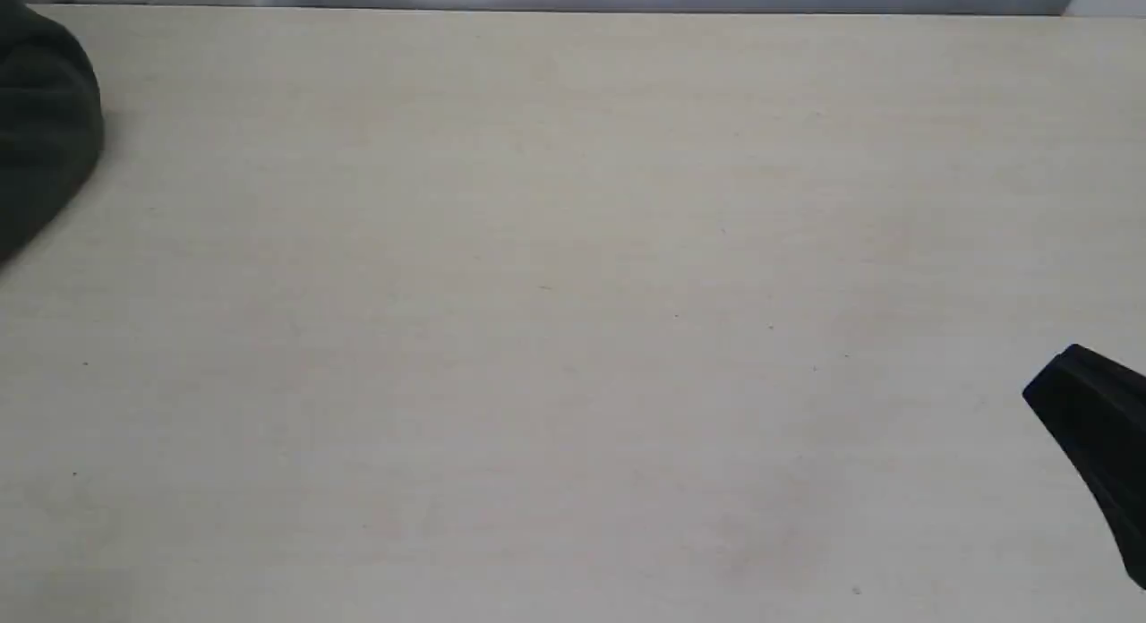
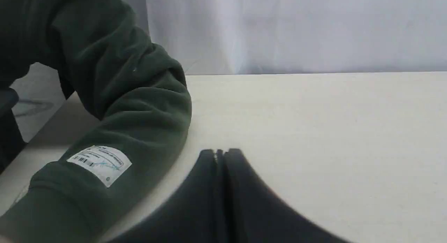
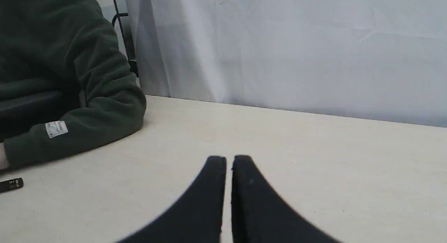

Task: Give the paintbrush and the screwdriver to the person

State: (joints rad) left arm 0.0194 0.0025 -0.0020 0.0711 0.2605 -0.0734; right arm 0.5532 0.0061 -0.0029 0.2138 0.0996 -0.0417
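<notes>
The person's dark green sleeve [image 1: 45,131] rests on the table at the far left. My left gripper [image 2: 220,153] is shut and empty, held well above the table. My right gripper [image 3: 228,159] is also shut with nothing in it, and shows as a black tip [image 1: 1056,386] at the lower right. In the right wrist view, a short black end with a gold ring [image 3: 11,184], seemingly the screwdriver's handle, lies on the table near the sleeve [image 3: 87,96]. The paintbrush is out of view.
The pale table [image 1: 573,337] stretches between the two grippers. A white curtain [image 3: 297,51] hangs behind the table's far edge. The sleeve carries a small white label [image 2: 101,162]. A dark chair frame [image 3: 124,33] stands behind the person.
</notes>
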